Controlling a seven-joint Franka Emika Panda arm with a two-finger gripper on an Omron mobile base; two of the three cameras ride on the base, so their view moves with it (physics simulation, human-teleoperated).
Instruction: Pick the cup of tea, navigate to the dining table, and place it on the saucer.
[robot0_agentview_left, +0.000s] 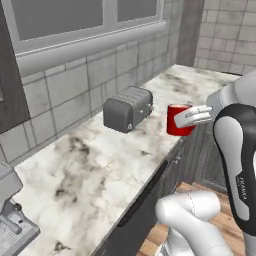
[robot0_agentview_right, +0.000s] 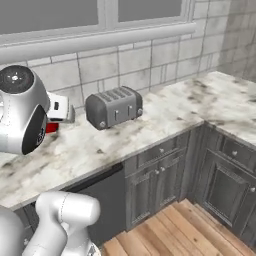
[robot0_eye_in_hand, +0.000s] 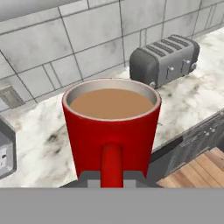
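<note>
Cup (robot0_agentview_left: 178, 120) is red, upright, nearly full of brown tea, its handle facing the hand camera. In the left base view it is held up in the air in front of the marble surface (robot0_agentview_left: 95, 165), just right of the grey toaster (robot0_agentview_left: 127, 108) and apart from it. Jaws (robot0_agentview_left: 192, 116) are clamped tight on the cup's handle side, pale fingers lying across the red wall. In the hand view the handle runs straight down into the jaws, and the toaster stands beyond the cup to its upper right against the tiled wall (robot0_eye_in_hand: 87, 39). Right base view: a sliver of red cup shows left of the toaster, behind the arm.
</note>
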